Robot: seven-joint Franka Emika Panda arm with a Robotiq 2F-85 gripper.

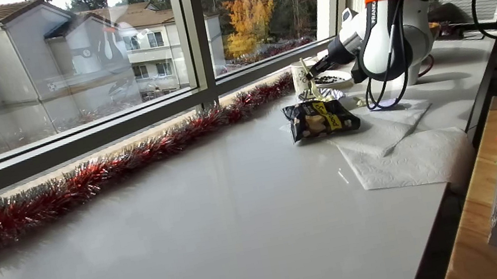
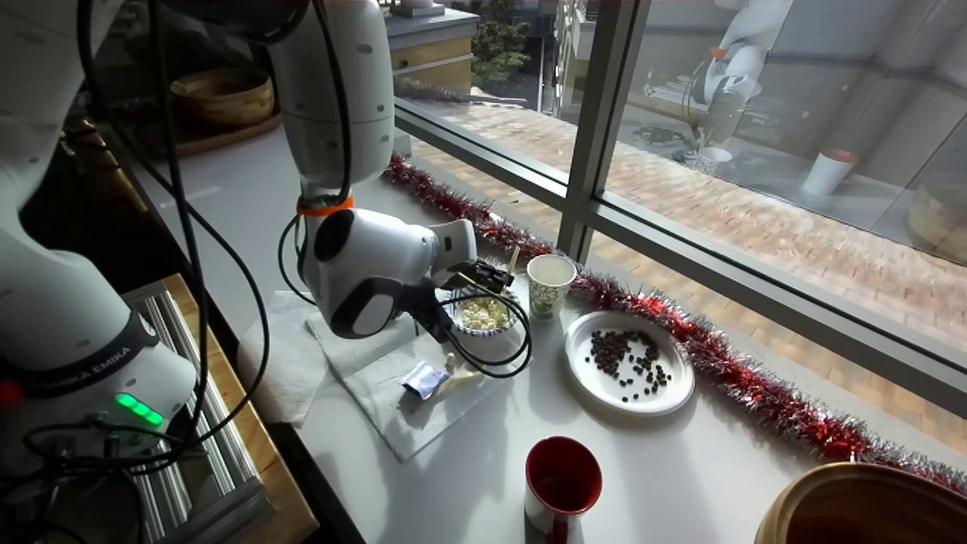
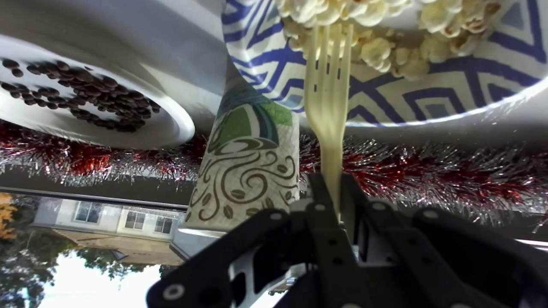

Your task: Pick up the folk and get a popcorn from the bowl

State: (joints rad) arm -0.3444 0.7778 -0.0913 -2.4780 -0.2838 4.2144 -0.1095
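My gripper (image 3: 333,182) is shut on the handle of a pale yellow plastic fork (image 3: 327,98) in the wrist view. The fork's tines reach over the near rim of a white bowl with a blue zigzag pattern (image 3: 432,100). Their tips meet the pale popcorn (image 3: 376,53) inside; I cannot tell whether a piece is speared. In an exterior view the gripper (image 2: 500,279) is above the bowl's far side, with the fork's handle end (image 2: 514,259) sticking up. The popcorn (image 2: 483,313) shows in the bowl (image 2: 483,332) there, partly hidden by the gripper and cables.
A patterned paper cup (image 2: 548,291) stands close beside the bowl. A white plate (image 2: 604,397) with dark beans, a red-lined mug (image 2: 563,476) and a wooden bowl (image 2: 854,483) are nearby. A black snack bag (image 1: 321,119) and paper towels (image 1: 405,158) lie near. Tinsel (image 2: 748,378) lines the window.
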